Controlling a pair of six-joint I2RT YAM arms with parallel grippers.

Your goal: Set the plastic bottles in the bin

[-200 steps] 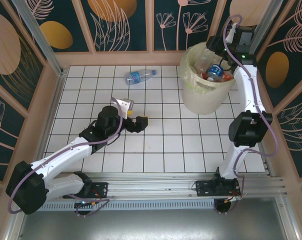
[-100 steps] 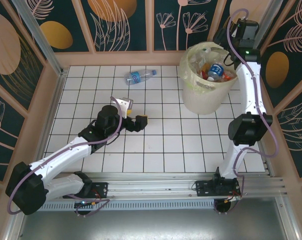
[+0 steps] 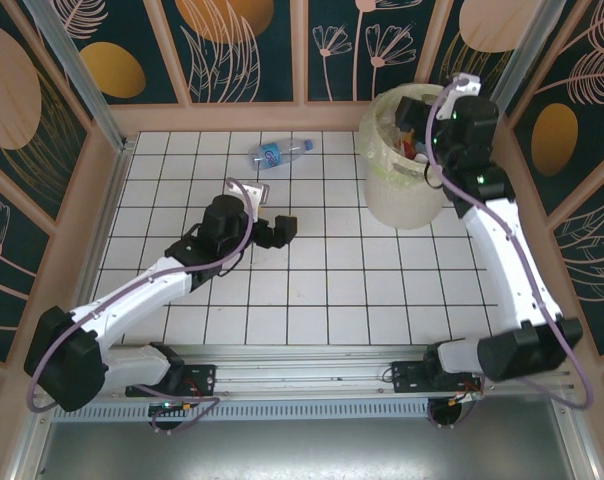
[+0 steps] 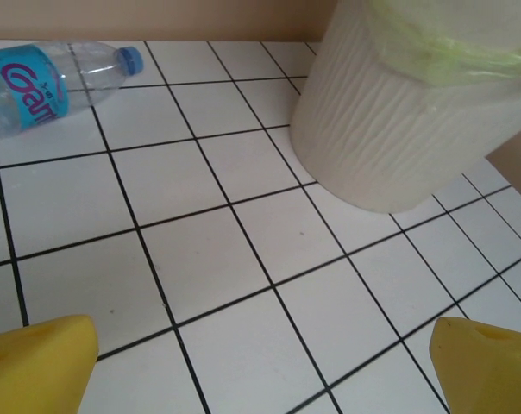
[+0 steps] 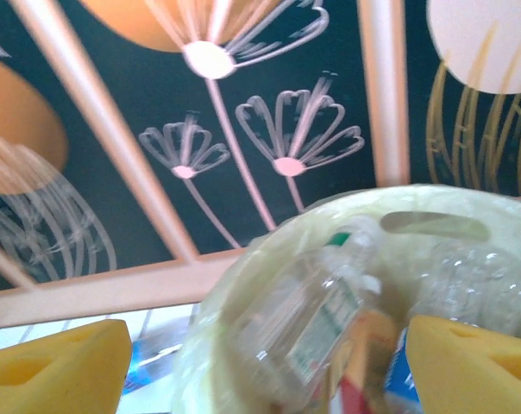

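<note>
While the left end effector [image 4: 260, 362] stands spread and empty, a bottle [image 4: 45, 82] lies well ahead, leftward.

Overhead camera looks down; both wrist cameras face the bin [image 4: 398, 112].

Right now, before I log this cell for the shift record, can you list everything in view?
loose bottle: one, clear with blue label and cap, lying at the far middle of the table
bottles in the bin: several, clear and tinted, exact count hidden
bin: one, pale cream with clear liner, far right of the table
table: one, white tiles with dark grid lines
wall panels: dark teal with orange and pink plant patterns, around the table
left pincer: open, yellow pads, over mid-table
right pincer: open, yellow pads, above the bin
</note>
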